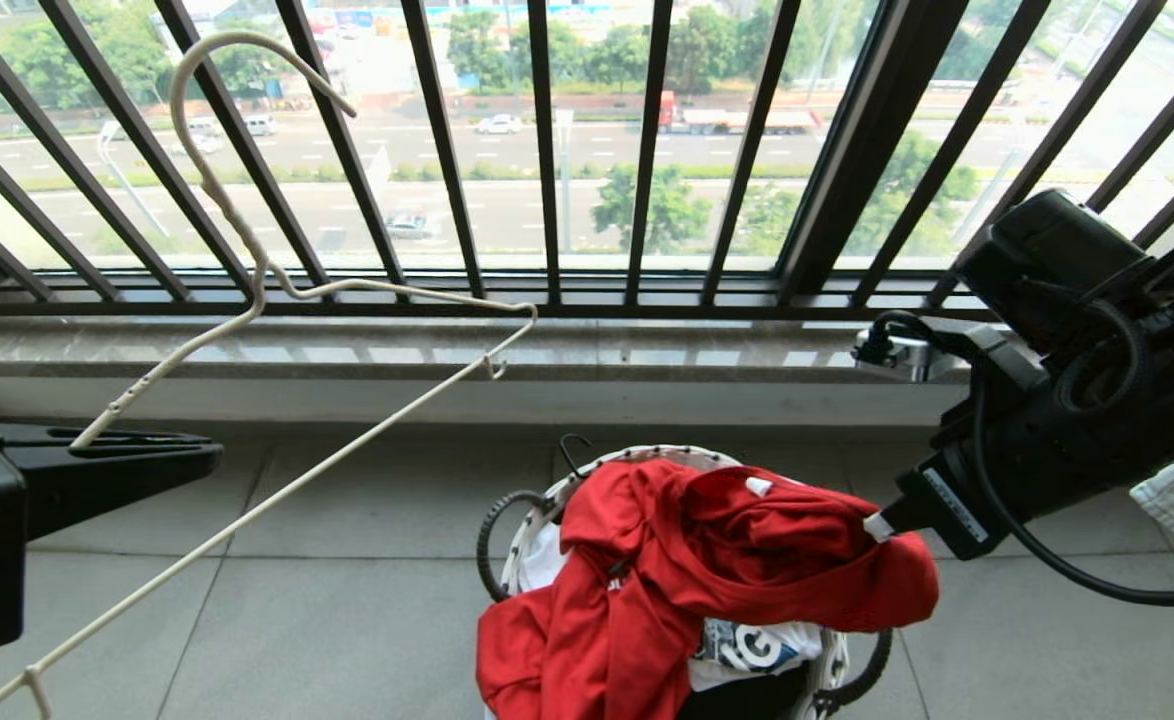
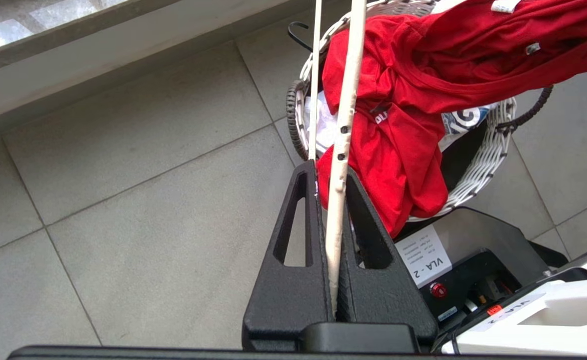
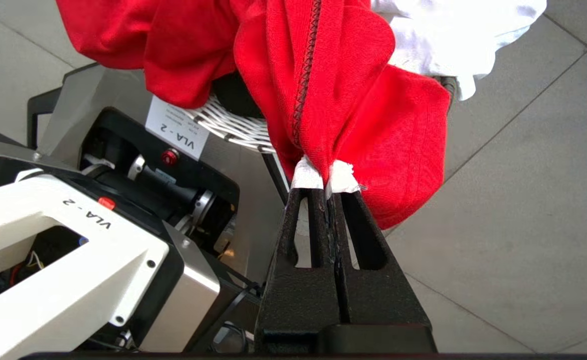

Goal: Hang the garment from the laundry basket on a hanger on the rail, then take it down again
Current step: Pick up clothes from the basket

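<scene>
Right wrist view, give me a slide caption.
Right tool shut on the red T-shirt, above the white basket.

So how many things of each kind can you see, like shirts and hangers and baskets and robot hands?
Red shirt, pinched by the right gripper: 1
Cream hanger, clamped in the left gripper: 1
White basket: 1
Robot grippers: 2
White cloth in the basket, too bunched to count as pieces: 1
Total: 6
</scene>
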`<state>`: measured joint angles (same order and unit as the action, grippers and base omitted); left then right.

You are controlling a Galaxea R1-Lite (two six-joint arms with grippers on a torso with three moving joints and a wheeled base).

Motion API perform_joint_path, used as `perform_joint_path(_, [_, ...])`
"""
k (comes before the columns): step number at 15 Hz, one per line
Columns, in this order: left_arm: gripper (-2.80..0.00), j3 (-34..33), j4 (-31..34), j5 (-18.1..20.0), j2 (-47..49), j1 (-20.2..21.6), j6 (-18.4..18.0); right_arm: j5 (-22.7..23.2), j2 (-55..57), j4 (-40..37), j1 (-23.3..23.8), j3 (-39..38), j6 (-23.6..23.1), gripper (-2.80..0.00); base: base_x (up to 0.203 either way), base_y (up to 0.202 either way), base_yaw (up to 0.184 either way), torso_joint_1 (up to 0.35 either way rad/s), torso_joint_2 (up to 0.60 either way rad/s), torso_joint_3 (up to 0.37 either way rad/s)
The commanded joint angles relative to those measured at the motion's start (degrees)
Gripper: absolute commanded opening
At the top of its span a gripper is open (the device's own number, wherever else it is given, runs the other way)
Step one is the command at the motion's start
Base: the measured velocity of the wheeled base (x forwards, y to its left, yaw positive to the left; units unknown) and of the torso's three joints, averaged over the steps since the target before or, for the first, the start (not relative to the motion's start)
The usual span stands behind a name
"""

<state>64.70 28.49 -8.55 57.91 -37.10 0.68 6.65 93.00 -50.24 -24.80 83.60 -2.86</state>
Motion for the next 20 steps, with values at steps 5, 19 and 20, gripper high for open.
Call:
perform_joint_path(5, [-2.80,-0.9,0.1,-0.1,1.0,0.0,0.0,0.3,9.8,0.0,-0.2,2.4,1.1,-2.80,0.000,0.000,0.000,0.000,0.00,0.000])
perform_joint_path(19, [-2.80,-1.1,0.1,-0.3,0.9,-0.1,-0.2,3.0,26.8,10.9,-6.0,9.3,1.9,-2.80,0.000,0.000,0.000,0.000,0.00,0.000])
perform_joint_path(20, [-2.80,-1.1,0.1,-0.3,0.7,-0.1,-0.2,2.9,28.6,10.9,-6.9,11.5,2.6,-2.80,0.000,0.000,0.000,0.000,0.00,0.000])
